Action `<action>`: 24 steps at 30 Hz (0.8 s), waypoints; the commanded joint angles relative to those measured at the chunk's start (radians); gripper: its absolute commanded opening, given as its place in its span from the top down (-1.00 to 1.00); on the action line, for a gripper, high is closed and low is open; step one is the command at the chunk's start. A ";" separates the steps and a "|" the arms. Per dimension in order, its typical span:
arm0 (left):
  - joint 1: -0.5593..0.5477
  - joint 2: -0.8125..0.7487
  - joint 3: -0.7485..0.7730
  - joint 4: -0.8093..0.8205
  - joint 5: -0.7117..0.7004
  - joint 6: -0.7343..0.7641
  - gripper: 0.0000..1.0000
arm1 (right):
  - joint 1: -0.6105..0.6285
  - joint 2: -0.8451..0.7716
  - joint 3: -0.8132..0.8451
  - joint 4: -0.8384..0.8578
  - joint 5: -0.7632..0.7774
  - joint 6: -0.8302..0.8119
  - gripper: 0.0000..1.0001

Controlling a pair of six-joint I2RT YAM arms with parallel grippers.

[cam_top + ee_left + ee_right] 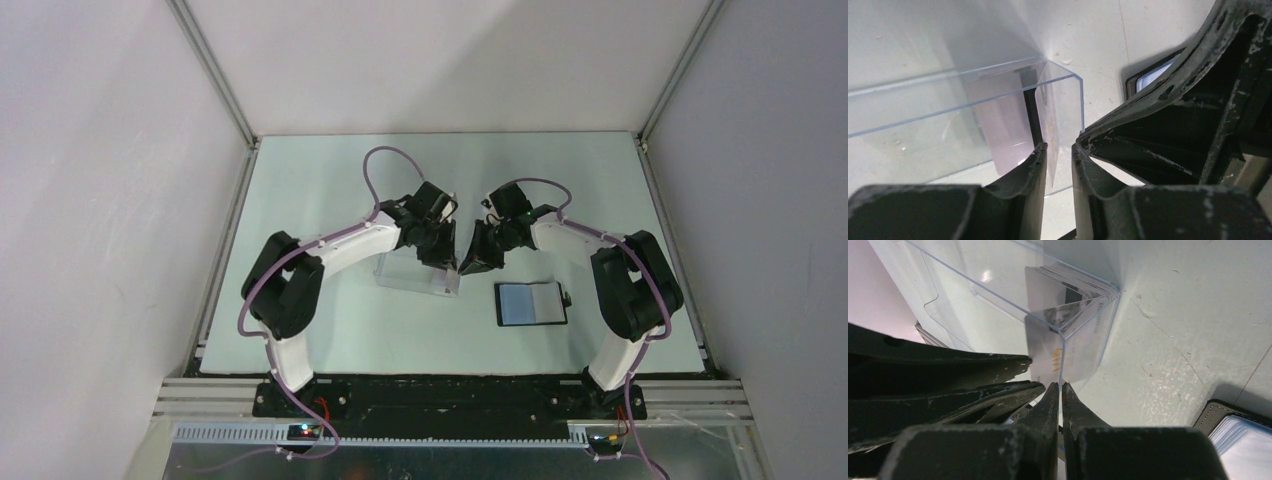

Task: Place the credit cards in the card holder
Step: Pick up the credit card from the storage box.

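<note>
The credit cards [1058,282] stand as a stack on edge in the right end of a clear plastic box [405,270]. My left gripper [1057,148] reaches into that end, jaws a narrow gap apart around one pale card [1049,117] with orange print; the card lies against the left finger with space to the right one. My right gripper [1061,386] is shut on nothing, its tips against the outside of the box's corner. The card holder [531,303] lies open on the table to the right of the box, its pale blue pockets up, also in the right wrist view [1243,440].
Both grippers [445,262] [470,260] meet at the box's right end, near mid-table. The left gripper's fingers [973,365] show in the right wrist view. Aluminium frame rails [225,270] edge the pale table. The wallet's corner shows in the left wrist view [1153,75].
</note>
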 commanded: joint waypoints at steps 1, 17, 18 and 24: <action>0.003 -0.001 -0.030 0.069 0.041 -0.013 0.44 | 0.014 0.016 0.035 0.014 -0.041 -0.016 0.90; 0.090 -0.012 -0.118 0.172 0.150 -0.041 0.51 | 0.014 0.011 0.035 0.015 -0.041 -0.014 0.90; 0.092 -0.011 -0.121 0.176 0.163 -0.040 0.54 | 0.015 0.011 0.035 0.016 -0.041 -0.013 0.90; 0.094 -0.013 -0.141 0.224 0.224 -0.046 0.62 | 0.015 0.010 0.035 0.015 -0.041 -0.015 0.90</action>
